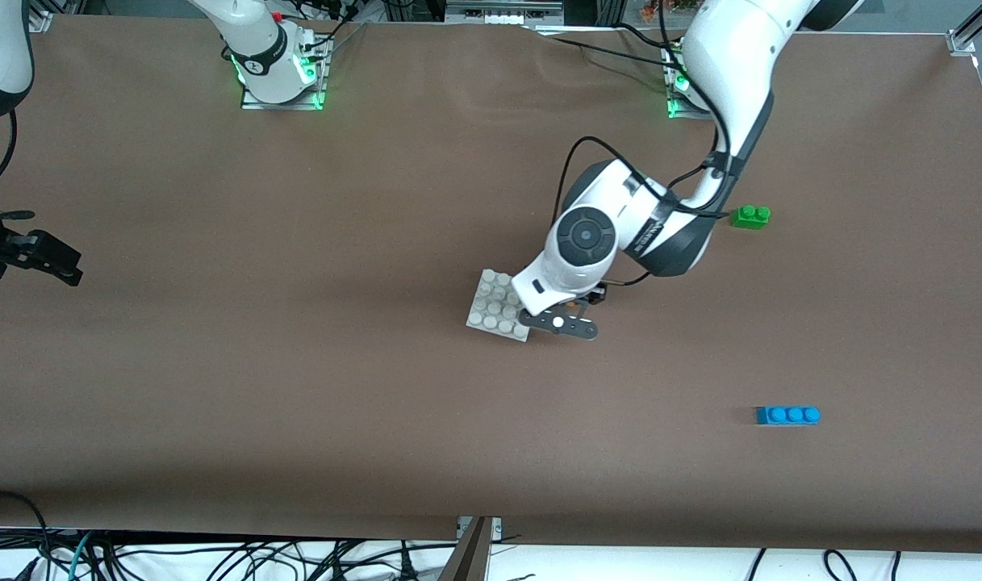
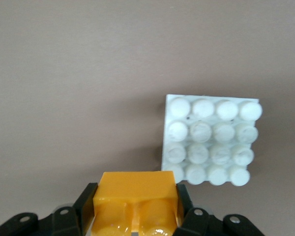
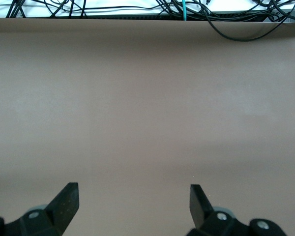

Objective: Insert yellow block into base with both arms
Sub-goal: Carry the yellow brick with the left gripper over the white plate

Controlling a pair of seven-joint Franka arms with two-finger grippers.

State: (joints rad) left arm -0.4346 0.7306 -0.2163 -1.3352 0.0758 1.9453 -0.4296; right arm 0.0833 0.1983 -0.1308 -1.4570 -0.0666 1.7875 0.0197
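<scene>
**Left gripper brings the yellow block up to the base**

Left gripper is closed on the yellow block, its two black fingers pressing the brick's sides, as the left wrist view shows. In the front view that gripper is still well above the table, by the edge of the base that faces the left arm's end of the table, and the arm's wrist hides the block there. The base lies flat on the brown table near its middle, studs up, none of them occupied.

By my reading, the step in hand is the carry: the block is held but not yet over the studs. From the wrist view it seems to be just off the plate's edge, not above it. The next move calls for shifting the block over a pair of studs, squaring it with the grid, then pressing down.

Right gripper waits with its fingers spread wide and nothing between them, at the right arm's end of the table, well apart from the base. Since the plate is loose, it may slide under pressure; a second hand to steady it looks useful.

Open table surrounds the base on every other edge. The green brick and blue brick lie well apart from it toward the left arm's end.
</scene>
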